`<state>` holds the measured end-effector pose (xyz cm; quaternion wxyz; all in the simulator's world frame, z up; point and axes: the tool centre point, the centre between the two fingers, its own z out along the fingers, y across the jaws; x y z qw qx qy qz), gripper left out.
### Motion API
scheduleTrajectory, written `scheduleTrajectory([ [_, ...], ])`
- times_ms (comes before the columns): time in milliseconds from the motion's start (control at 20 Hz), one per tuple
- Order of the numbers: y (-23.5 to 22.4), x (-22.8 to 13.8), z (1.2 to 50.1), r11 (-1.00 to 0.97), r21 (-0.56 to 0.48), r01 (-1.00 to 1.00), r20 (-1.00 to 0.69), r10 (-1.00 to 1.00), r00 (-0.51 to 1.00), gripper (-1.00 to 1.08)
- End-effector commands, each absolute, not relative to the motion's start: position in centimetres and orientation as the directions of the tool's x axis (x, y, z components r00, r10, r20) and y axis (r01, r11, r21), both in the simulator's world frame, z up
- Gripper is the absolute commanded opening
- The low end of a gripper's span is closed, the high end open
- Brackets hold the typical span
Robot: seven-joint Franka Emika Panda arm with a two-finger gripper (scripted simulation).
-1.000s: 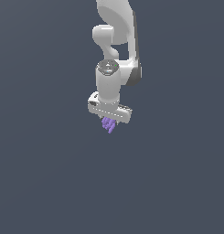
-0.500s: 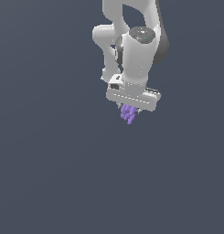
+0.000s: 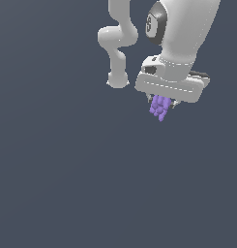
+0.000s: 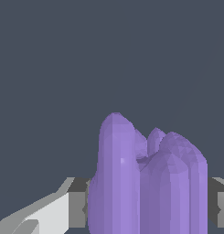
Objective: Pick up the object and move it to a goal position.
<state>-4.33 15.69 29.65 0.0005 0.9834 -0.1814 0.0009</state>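
Overhead, smooth white gripper (image 3: pixel 163 107) clamped around the lumpy, faceted purple object (image 3: pixel 159 108) of rounded lobes.

Backdrop (image 3: pixel 57 184): plain, uniform dark slate grey-blue, filled both views edge to edge. Showed no markings, seams, shadows or horizon. Could not be told whether floor, wall or surface. Carried no other non-task item in either view.
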Motion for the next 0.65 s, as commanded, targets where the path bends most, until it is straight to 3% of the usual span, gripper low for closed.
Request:
scheduleTrajectory([
  [0,17.0,-4.2,31.0,-0.934,0.001,-0.358,0.001,-0.358,0.934,-1.0],
  [600,19.4,-3.6,33.4,-0.934,0.0,-0.358,0.0,-0.358,0.934,-1.0],
])
